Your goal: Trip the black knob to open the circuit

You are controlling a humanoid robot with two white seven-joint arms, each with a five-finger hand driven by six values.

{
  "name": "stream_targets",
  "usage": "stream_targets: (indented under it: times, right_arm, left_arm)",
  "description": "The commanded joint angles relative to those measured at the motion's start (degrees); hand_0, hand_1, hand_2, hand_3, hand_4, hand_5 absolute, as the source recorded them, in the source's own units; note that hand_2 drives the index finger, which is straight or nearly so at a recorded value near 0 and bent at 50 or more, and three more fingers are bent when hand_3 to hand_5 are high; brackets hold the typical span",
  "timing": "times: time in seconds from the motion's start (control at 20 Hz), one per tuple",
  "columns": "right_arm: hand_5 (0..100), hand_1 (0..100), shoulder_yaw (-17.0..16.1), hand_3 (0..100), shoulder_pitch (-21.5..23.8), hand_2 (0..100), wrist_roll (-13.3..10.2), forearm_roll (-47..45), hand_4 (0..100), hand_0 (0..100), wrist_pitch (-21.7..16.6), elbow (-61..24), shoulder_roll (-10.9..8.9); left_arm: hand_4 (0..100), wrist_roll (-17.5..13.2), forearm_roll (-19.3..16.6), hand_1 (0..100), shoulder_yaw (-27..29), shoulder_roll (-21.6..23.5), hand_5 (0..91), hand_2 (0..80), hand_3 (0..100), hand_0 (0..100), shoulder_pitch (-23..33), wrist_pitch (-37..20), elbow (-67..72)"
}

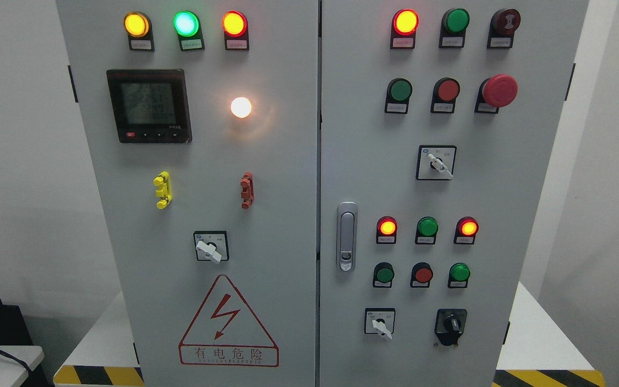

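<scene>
The black knob point(452, 323) sits on a black base at the lower right of the right door of a grey electrical cabinet point(309, 161). Its handle points roughly straight up and down. No robot hand or arm shows in the head view.
White-handled rotary switches sit on the left door point(211, 248), beside the black knob point(380, 324) and higher on the right door point(436, 163). Lit and unlit lamps, push buttons, a red mushroom button point(499, 90), a meter point(149, 105) and a door latch point(346, 236) cover the panel.
</scene>
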Motion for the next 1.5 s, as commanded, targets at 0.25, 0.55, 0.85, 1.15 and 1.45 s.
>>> stream_targets:
  times: [0.25,0.55,0.85,1.15,1.45]
  right_arm:
    - [0,21,0.44,0,0.13,0,-0.03,0.08,0,12,0.02,-0.05,0.13]
    - [0,21,0.35,0,2.85,0,-0.38,-0.01,0,12,0.02,-4.33,0.13]
    - [2,26,0.79,0,10.40,0,-0.47,-0.01,7,14,-0.59,-14.80,-0.04]
    - [10,33,1.49,14,17.87,0,0.06,-0.01,21,19,-4.09,-23.94,0.05]
    - [28,42,1.76,34,24.47,0,-0.82,0.07,35,21,-17.10,-29.13,0.84]
  left_arm:
    - [0,0.03,-1.85,39,0.00,0.01,0.0,0.0,0,12,-0.44,0.03,0.00]
    - [0,0.03,-1.85,39,0.00,-0.08,0.0,0.0,0,12,-0.44,0.03,0.00]
    - [0,0.03,-1.93,39,0.00,0.01,0.0,0.0,0,12,-0.44,0.03,0.00]
    - [0,0.03,-1.93,39,0.00,0.01,0.0,0.0,0,12,-0.44,0.03,0.00]
    - [0,0.03,-1.85,39,0.00,0.01,0.0,0.0,0,12,-0.44,0.03,0.00]
